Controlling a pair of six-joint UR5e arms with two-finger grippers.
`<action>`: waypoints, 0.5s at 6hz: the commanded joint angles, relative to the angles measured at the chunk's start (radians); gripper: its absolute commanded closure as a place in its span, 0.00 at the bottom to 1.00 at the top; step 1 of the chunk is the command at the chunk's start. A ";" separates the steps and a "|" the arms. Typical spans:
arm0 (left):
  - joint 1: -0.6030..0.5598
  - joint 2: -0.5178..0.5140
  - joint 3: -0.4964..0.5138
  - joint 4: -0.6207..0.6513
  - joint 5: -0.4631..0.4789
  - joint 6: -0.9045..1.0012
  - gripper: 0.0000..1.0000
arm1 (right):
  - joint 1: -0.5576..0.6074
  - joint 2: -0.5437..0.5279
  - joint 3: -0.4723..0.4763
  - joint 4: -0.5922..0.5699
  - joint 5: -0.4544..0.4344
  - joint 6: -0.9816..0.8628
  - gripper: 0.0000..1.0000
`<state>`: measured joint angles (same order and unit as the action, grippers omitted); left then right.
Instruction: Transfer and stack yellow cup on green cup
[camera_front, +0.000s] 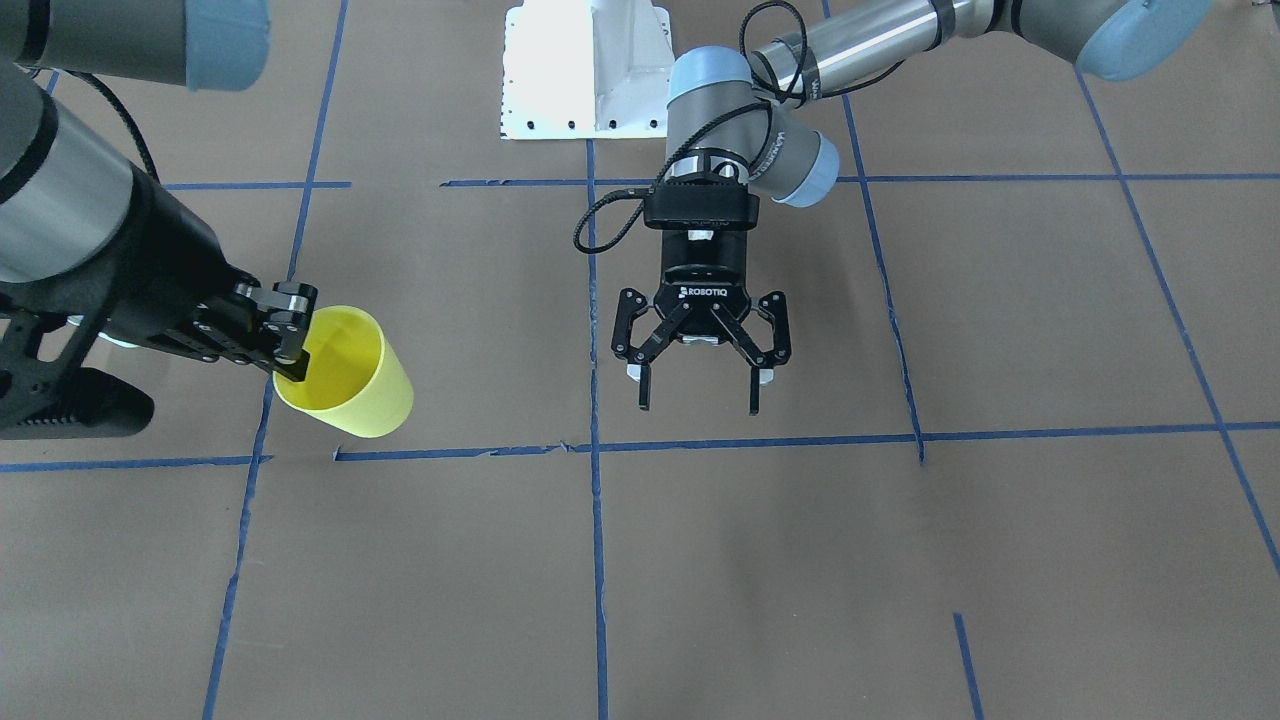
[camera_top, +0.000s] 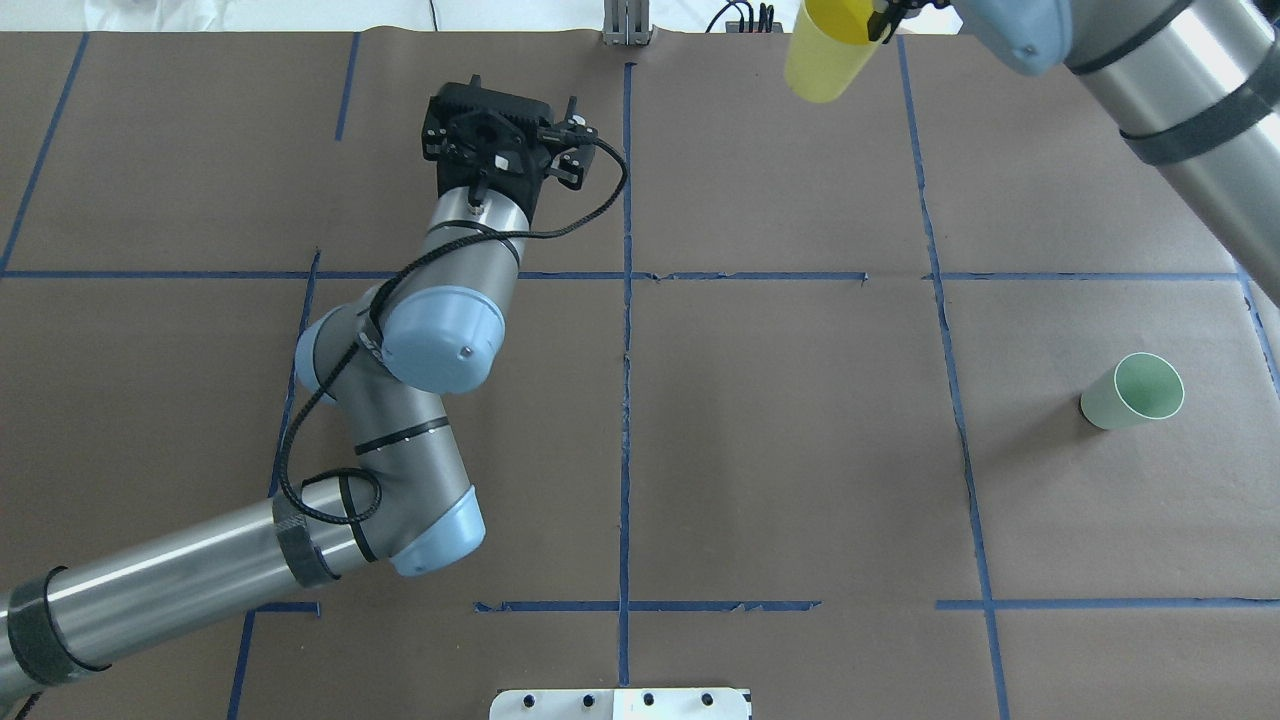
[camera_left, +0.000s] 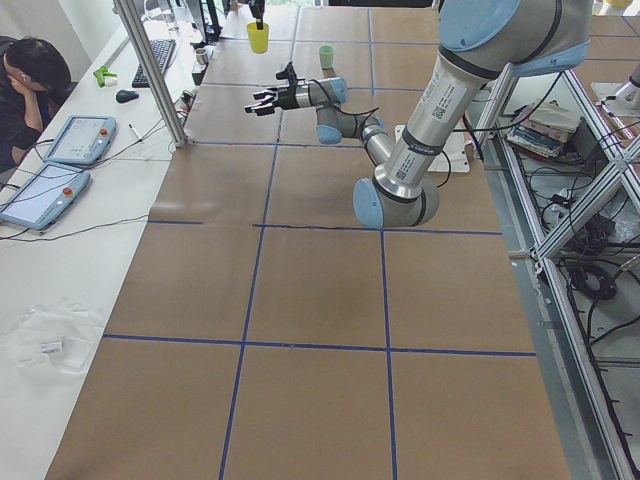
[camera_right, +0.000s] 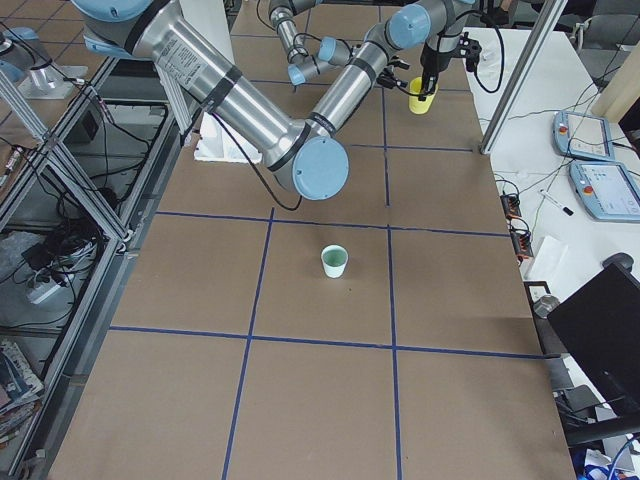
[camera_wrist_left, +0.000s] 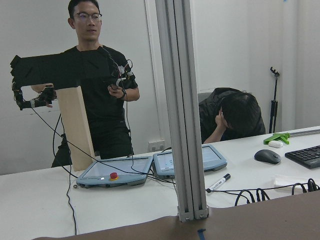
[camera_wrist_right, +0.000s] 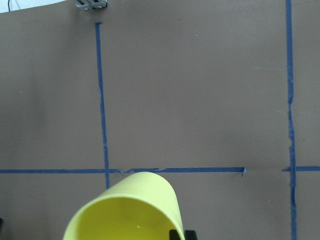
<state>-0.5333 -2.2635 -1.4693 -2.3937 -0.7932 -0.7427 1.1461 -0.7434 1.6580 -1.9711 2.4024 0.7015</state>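
Note:
The yellow cup (camera_front: 350, 375) hangs tilted above the table at its far side, pinched at the rim by my right gripper (camera_front: 292, 365), which is shut on it. The cup also shows in the overhead view (camera_top: 822, 55), the right wrist view (camera_wrist_right: 130, 212) and the exterior right view (camera_right: 421, 98). The green cup (camera_top: 1133, 392) stands upright and alone on the brown table on my right side, well apart from both grippers; it also shows in the exterior right view (camera_right: 334, 262). My left gripper (camera_front: 700, 400) is open and empty, held over the table's middle far part.
Blue tape lines (camera_top: 625, 400) divide the brown table into squares. The white base plate (camera_front: 590, 70) sits at the robot's edge. Beyond the far edge stand an aluminium post (camera_right: 510, 80), a desk with tablets (camera_left: 60, 160) and a seated person (camera_left: 30, 80).

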 joint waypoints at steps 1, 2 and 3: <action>-0.095 0.042 -0.006 0.095 -0.178 0.011 0.01 | 0.017 -0.197 0.185 0.000 -0.009 -0.115 1.00; -0.138 0.054 -0.008 0.175 -0.284 0.011 0.01 | 0.024 -0.259 0.247 -0.003 -0.011 -0.135 1.00; -0.196 0.080 -0.008 0.198 -0.442 0.011 0.02 | 0.017 -0.310 0.290 -0.003 -0.056 -0.151 1.00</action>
<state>-0.6764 -2.2048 -1.4765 -2.2359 -1.0960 -0.7319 1.1651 -0.9956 1.8955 -1.9735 2.3773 0.5713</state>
